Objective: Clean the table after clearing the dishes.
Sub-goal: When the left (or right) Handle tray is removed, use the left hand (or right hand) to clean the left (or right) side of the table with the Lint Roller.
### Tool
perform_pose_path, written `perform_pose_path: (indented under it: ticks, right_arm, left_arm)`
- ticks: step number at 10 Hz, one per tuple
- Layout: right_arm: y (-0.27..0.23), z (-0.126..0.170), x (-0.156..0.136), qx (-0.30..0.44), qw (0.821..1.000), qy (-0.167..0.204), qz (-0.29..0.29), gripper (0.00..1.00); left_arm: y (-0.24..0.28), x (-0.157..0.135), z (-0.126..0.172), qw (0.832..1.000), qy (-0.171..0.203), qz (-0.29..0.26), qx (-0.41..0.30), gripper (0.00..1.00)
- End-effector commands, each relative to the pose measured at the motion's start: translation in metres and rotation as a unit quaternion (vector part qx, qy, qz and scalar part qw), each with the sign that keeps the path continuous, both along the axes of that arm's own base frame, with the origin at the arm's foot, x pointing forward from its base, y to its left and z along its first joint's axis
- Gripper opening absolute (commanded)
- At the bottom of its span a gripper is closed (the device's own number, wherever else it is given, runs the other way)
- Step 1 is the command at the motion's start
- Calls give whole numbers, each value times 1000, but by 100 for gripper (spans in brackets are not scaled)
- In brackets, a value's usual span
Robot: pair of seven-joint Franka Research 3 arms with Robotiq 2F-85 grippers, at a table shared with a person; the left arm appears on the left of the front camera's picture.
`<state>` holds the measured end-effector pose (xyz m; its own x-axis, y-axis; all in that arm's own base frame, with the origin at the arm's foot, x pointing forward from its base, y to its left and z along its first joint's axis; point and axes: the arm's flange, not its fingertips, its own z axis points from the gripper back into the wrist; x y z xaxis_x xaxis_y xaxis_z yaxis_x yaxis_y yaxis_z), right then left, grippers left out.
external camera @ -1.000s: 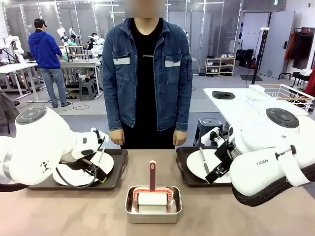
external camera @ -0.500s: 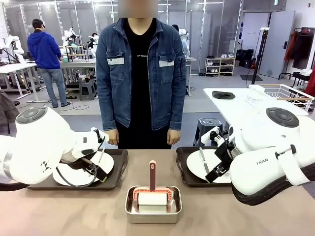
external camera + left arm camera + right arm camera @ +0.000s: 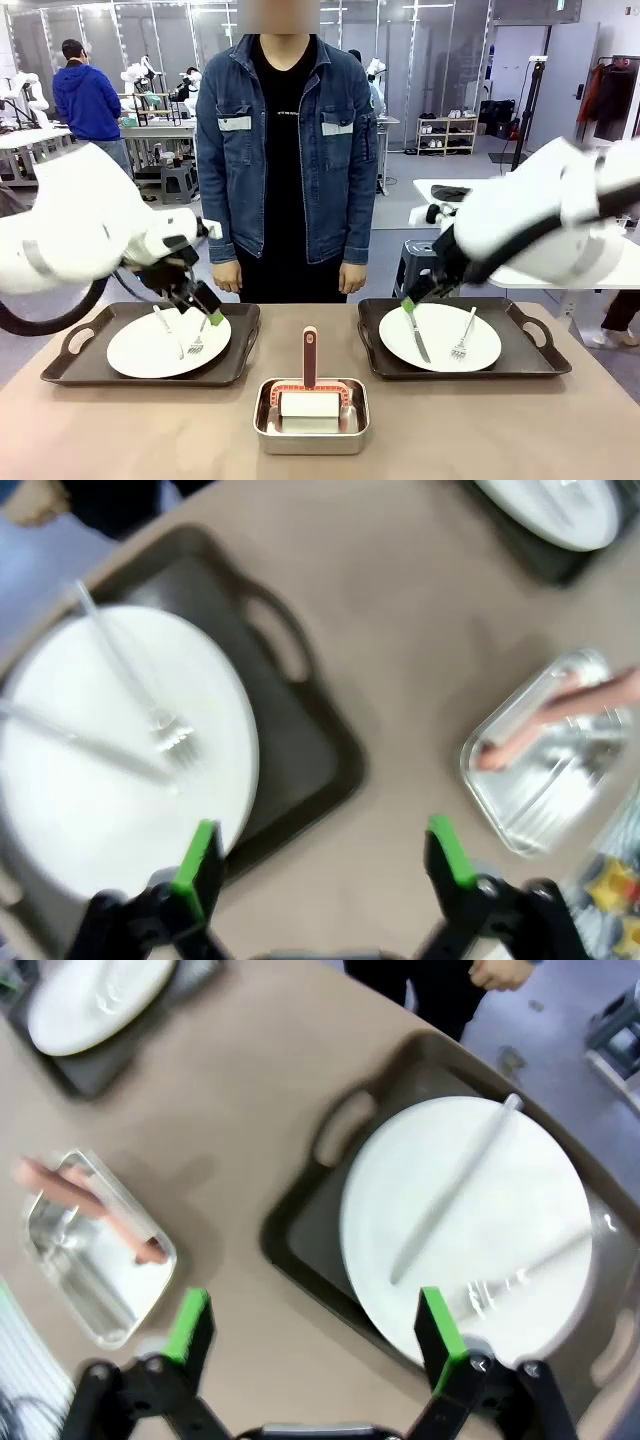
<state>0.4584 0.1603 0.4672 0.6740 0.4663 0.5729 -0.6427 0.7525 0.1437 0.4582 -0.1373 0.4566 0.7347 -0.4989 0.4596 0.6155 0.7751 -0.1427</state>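
Since both dishes sat uncleared on it, the wide matte tan-beige table [image 3: 120, 430] could not yet be wiped. At the far left, a dark brown rectangular handled tray [image 3: 243, 338] carried a round white plate [image 3: 140, 352] with a metal knife [image 3: 170, 335] and a metal fork [image 3: 197, 344] lying loose on it. At the far right, a matching brown tray [image 3: 372, 345] carried a second white plate [image 3: 440, 348] with a second knife [image 3: 416, 336] and a second fork [image 3: 463, 340]. Between the trays, at the near centre, stood a rectangular steel pan [image 3: 262, 420] holding what appeared to be a brush with an upright pinkish handle [image 3: 310, 355]. The left gripper [image 3: 325, 855] hung over the inner end of the left tray, jaws spread wide and empty. The right gripper [image 3: 312, 1335] hung over the inner end of the right tray, likewise spread wide and holding nothing. A person in a denim jacket [image 3: 285, 140] stood at the far edge, hands down. In the inspector's judgement, the plates were rigid, smooth and breakable, and the unsecured cutlery would slide at any tilt. The trays looked stiff, and their cut-out end handles [image 3: 275, 640] offered the soundest hold, provided each load was kept level.
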Motion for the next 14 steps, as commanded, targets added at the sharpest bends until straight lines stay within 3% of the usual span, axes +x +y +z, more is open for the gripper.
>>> perform_pose_path:
  ticks: [1,3,4,5,8,10,11,14]
  right_arm:
    - [-53,11,16,139,987,81,20,100]
    - [-108,24,5,247,960,133,18,100]
    - [-149,25,-2,312,937,157,15,100]
    - [-185,23,-7,362,916,174,-12,100]
    - [-296,12,-40,416,891,157,-94,100]
    - [-372,-14,-74,463,859,149,-160,100]
    - [-392,-26,-84,480,846,150,-179,100]
    - [-408,-39,-94,485,840,150,-190,100]
  left_arm:
    - [80,8,36,983,110,-22,-145,100]
    - [163,-4,57,954,138,-29,-265,100]
    - [213,-10,56,929,147,-6,-339,100]
    - [246,-17,49,916,143,9,-376,100]
    - [348,-37,37,891,121,116,-421,100]
    - [428,-60,18,865,129,171,-455,100]
    - [444,-72,9,855,124,172,-474,100]
    - [458,-82,3,841,118,183,-496,100]
